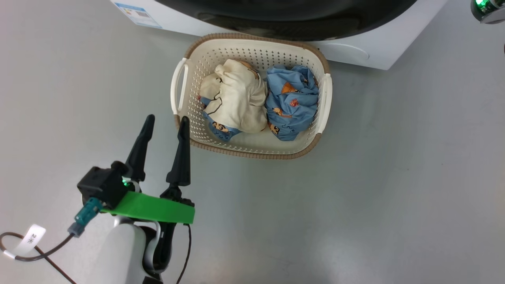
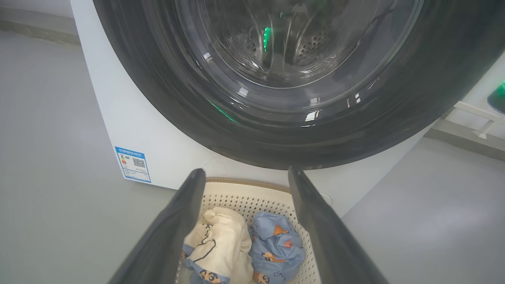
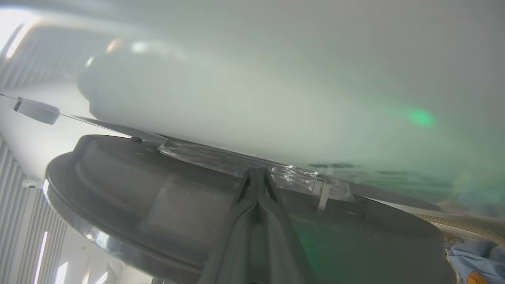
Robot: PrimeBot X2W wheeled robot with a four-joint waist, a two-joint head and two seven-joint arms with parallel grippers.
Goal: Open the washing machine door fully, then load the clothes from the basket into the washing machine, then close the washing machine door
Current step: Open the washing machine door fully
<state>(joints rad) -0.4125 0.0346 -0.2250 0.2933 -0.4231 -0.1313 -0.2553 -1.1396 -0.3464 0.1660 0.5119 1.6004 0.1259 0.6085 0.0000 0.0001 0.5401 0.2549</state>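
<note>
The basket [image 1: 324,92] stands on the floor against the washing machine [image 1: 378,49]. In it lie the clothes, a cream garment [image 1: 236,98] on the left and a blue one [image 1: 292,100] on the right. My left gripper [image 1: 166,119] is open and holds nothing, its fingertips at the basket's near-left corner. In the left wrist view the fingers [image 2: 181,221] frame the clothes [image 2: 276,244], with the washing machine door [image 2: 165,98] above, its black frame against the white front. My right gripper [image 3: 257,171] is shut, its tips at the door's edge [image 3: 118,244]. Whether the door stands ajar I cannot tell.
Grey floor [image 1: 394,189] lies open around the basket on the near and right sides. A blue label sticker [image 2: 133,163] marks the machine's lower front corner. Part of my right arm [image 1: 489,10] with a green light shows at the top right.
</note>
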